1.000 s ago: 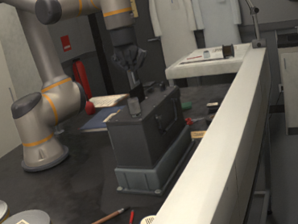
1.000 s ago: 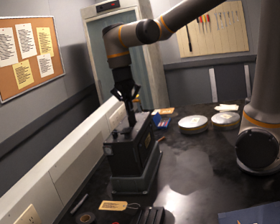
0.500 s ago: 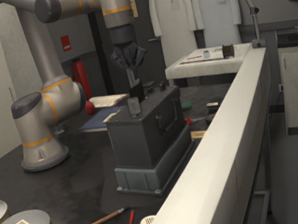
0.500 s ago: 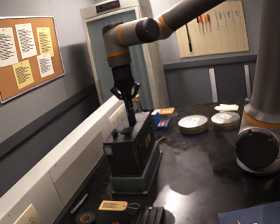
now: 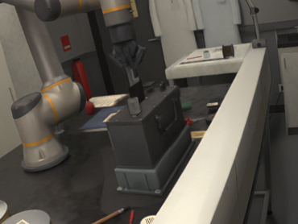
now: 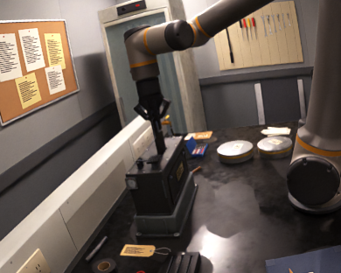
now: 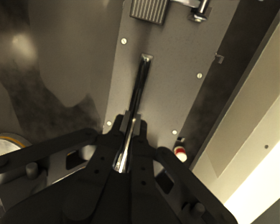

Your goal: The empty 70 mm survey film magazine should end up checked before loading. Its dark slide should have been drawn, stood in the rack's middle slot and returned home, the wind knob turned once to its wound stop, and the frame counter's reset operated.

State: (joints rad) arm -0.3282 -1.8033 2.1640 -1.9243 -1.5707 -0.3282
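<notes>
The dark slide (image 6: 158, 139) stands upright out of the slot in the top of the film magazine (image 6: 159, 181), partly drawn, and its upper edge is held in my closed gripper (image 6: 152, 114) directly above the magazine. The magazine (image 5: 147, 127) is a dark box on a grey base beside the long pale wall rail. Its ribbed wind knob (image 5: 134, 107) stands on the top plate near the slide (image 5: 135, 89). From the wrist camera the thin slide (image 7: 134, 107) runs down from my fingers (image 7: 126, 143) into the top plate, with the ribbed knob (image 7: 148, 10) beyond it and a small red-and-white object past the plate's edge.
The robot's base (image 6: 315, 166) stands right of the magazine. Two flat film cans (image 6: 235, 151) lie behind it on the dark bench. A ridged black block (image 6: 183, 262), a paper tag (image 6: 137, 250) and a tape roll (image 6: 104, 265) lie in front. The rail (image 5: 225, 133) runs close alongside.
</notes>
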